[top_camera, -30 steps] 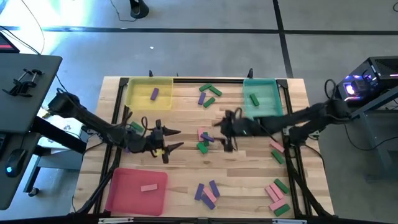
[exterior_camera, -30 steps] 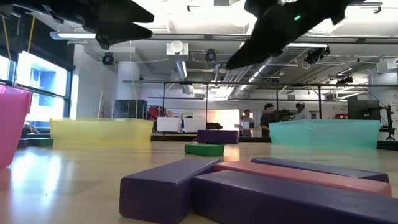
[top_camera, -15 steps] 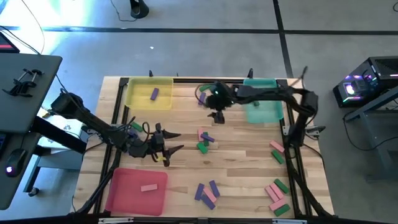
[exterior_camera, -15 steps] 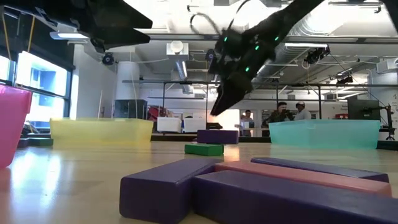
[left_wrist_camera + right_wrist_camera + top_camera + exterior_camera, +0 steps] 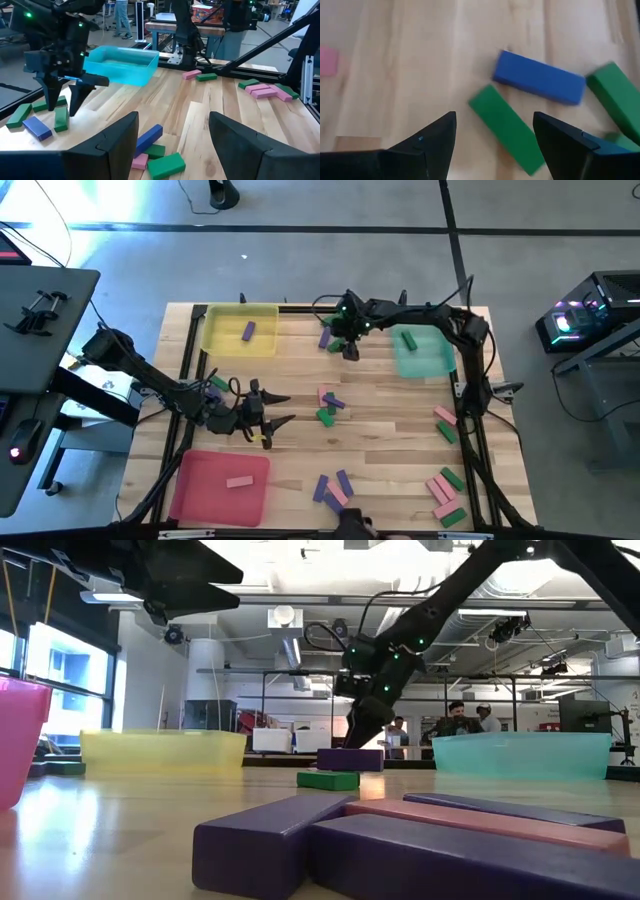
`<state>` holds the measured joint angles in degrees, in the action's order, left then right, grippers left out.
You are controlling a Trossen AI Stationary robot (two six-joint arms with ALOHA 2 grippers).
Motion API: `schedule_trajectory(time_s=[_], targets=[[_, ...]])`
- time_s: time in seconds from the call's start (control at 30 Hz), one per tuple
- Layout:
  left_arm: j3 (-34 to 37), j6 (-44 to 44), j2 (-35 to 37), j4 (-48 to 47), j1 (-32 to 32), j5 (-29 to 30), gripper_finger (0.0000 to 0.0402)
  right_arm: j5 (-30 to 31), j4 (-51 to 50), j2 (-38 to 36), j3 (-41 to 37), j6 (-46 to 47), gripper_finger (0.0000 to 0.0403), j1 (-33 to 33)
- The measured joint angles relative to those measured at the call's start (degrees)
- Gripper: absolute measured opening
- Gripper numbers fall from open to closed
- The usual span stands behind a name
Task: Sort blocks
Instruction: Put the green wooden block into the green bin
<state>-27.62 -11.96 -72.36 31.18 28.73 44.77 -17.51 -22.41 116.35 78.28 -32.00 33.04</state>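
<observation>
Small green, pink and purple blocks lie in clusters on the wooden table. My right gripper [image 5: 348,348] is open and tilted down over the far cluster, beside the teal tray [image 5: 420,355]. In its wrist view a green block [image 5: 507,129] lies flat between and below its fingers, next to a purple block [image 5: 539,83]. The left wrist view shows those fingers [image 5: 62,102] standing on either side of the green block [image 5: 61,119], apart from it. My left gripper [image 5: 283,406] hangs open at mid-left, short of the middle cluster [image 5: 328,405]. It holds nothing.
The yellow tray [image 5: 225,330] at the far left holds a purple block. The red tray [image 5: 205,485] at the near left holds a pink block. More blocks lie at the near middle [image 5: 333,488] and along the right edge [image 5: 445,425]. People stand in the room beyond the table.
My right gripper has swung from the table's middle toward the far edge, sinking and tipping further down, and has come over the far cluster of blocks. It has stayed open. No block has moved.
</observation>
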Motion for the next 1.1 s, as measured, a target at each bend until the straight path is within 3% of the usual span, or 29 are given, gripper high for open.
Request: schedule_trajectory(time_s=[0.2, 0.4, 0.8, 1.1], targets=[[0.0, 0.0, 0.0, 0.0, 0.0, 0.0, 0.0229, -1.4, 0.4, 1.5, -0.3, -1.1, 0.0248, 2.2], [0.0, 0.0, 0.0, 0.0, 0.0, 0.0, 0.0229, -2.0, 0.5, 4.4, -0.2, -3.5, 0.0216, 2.8], [0.0, 0.0, 0.0, 0.0, 0.0, 0.0, 0.0229, 1.7, -2.5, 4.5, 0.1, -5.3, 0.0077, 2.6], [0.0, -0.3, 0.0, 0.0, 0.0, 0.0, 0.0229, 3.0, -5.2, 4.1, 0.0, 0.6, 0.0075, 2.7]])
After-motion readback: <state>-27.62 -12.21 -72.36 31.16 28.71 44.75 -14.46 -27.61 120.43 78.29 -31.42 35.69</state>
